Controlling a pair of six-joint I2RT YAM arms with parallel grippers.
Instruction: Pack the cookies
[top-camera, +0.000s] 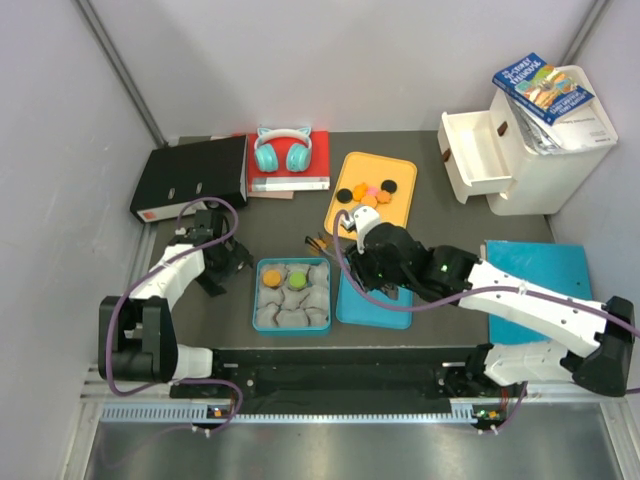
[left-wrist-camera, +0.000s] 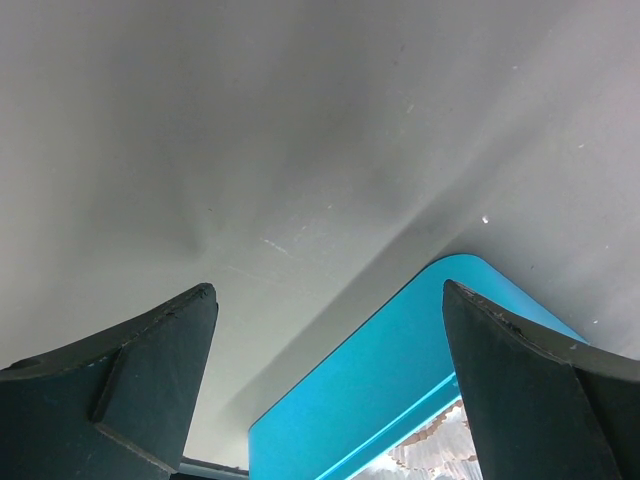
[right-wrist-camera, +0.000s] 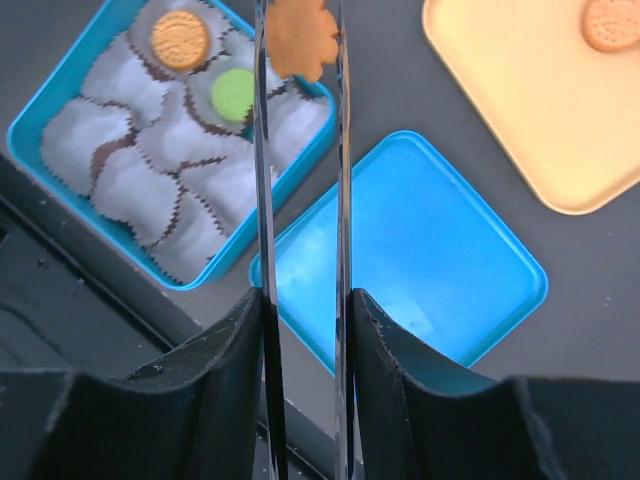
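Orange cookie (right-wrist-camera: 297, 38) at tips of tongs (right-wrist-camera: 262, 180), tongs squeezed by right end effector (right-wrist-camera: 303, 310)

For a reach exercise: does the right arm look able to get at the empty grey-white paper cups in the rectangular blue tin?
Probably yes: the right gripper, shut on tongs holding a scalloped orange cookie, hovers beside the blue tin, and nothing covers the empty paper cups.
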